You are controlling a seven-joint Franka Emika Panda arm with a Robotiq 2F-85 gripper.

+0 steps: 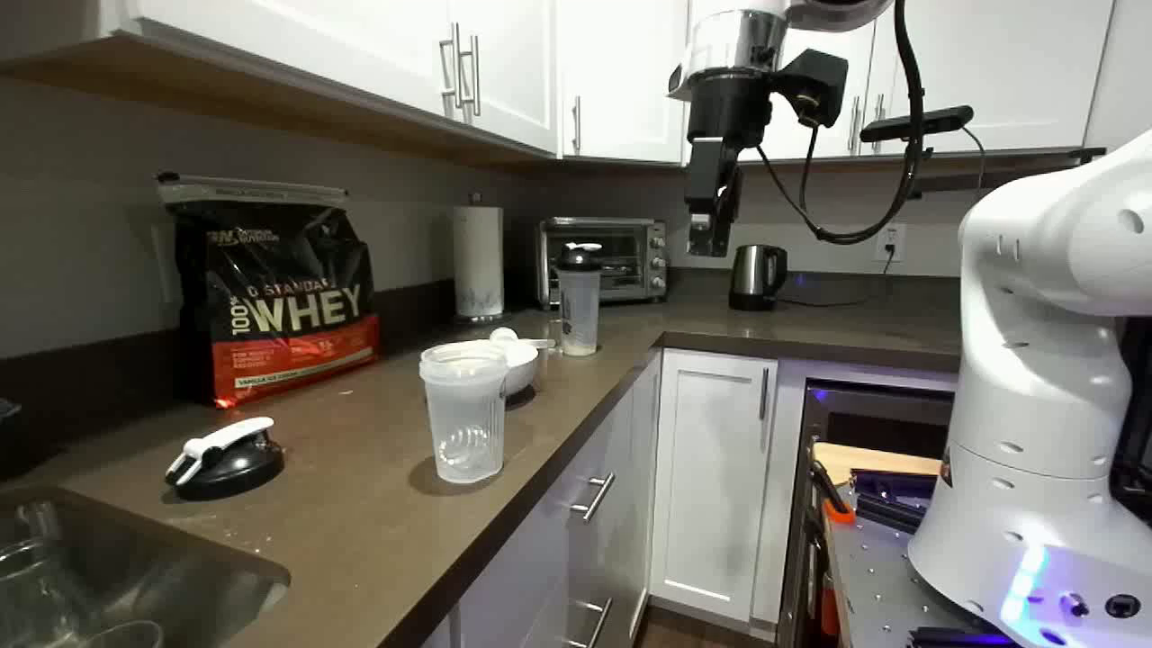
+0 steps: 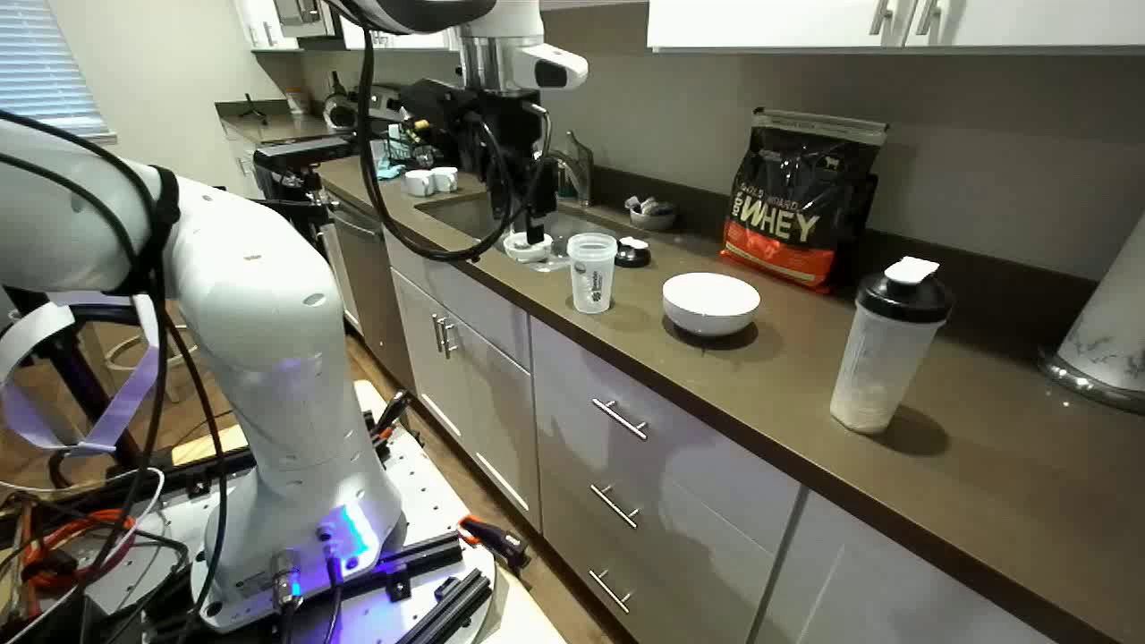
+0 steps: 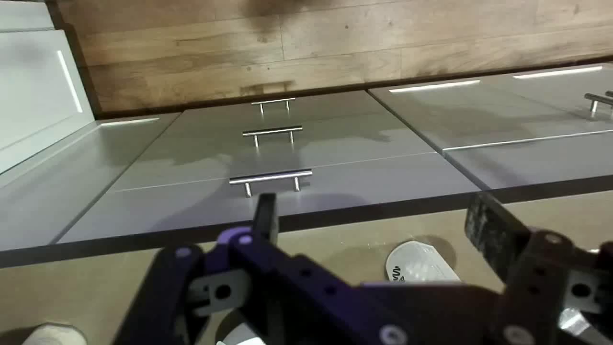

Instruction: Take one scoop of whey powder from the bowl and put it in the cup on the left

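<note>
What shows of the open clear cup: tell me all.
The open cup looks like translucent plastic: a tall tumbler, wider at the top, with a whitish rim and dark print on one side. It stands upright and lidless on the counter, near the front edge and apart from the white bowl; only the counter appears to touch it. A coil-like shape shows low down; whether inside or on the wall is unclear.

Both exterior views face the cup [image 1: 465, 414], set back on roughly opposite sides; the wrist view peers down, sharing it.
</note>
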